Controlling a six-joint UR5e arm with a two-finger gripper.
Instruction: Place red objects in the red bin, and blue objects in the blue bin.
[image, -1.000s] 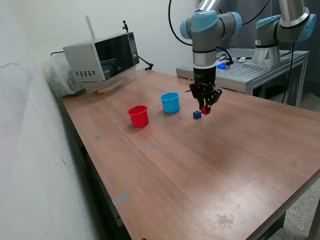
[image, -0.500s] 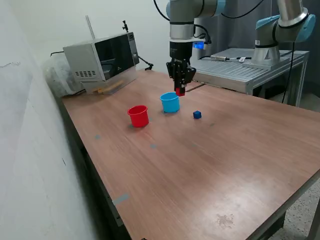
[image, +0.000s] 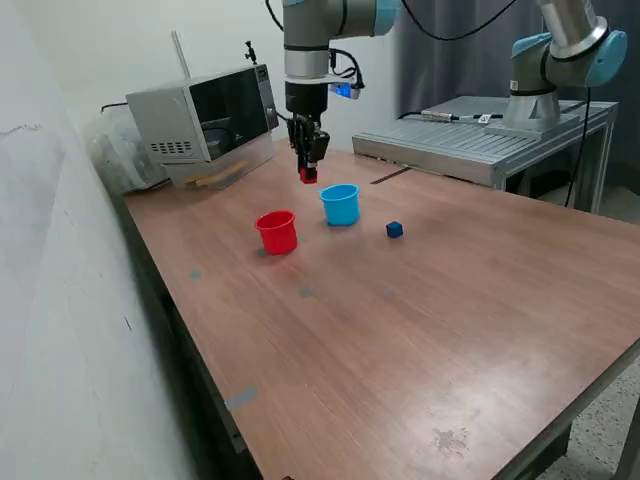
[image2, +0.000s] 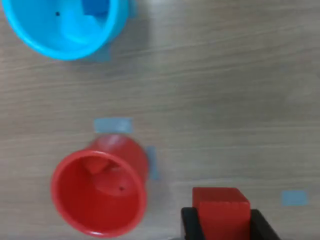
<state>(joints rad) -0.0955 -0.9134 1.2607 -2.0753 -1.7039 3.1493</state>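
My gripper (image: 308, 168) is shut on a small red cube (image: 308, 177) and holds it in the air, above the table just in front of the gap between the two cups. In the wrist view the red cube (image2: 220, 207) sits between the black fingers (image2: 189, 224), beside the red cup (image2: 99, 194), not over it. A red shape like a cube lies inside that cup. The red cup (image: 277, 231) stands on the exterior view's left of the light blue cup (image: 340, 204). The blue cup (image2: 60, 30) holds a dark blue cube (image2: 95, 6). Another dark blue cube (image: 394, 230) lies on the table.
A microwave (image: 205, 120) stands at the table's far corner on the exterior view's left. A second arm (image: 560, 60) stands on a metal bench (image: 480, 140) behind the table. Small blue tape marks (image2: 112, 125) are stuck on the wooden table (image: 420, 340).
My gripper has carried the red cube up from beside the loose blue cube, toward the exterior view's left past the blue cup, to a spot in front of the two cups.
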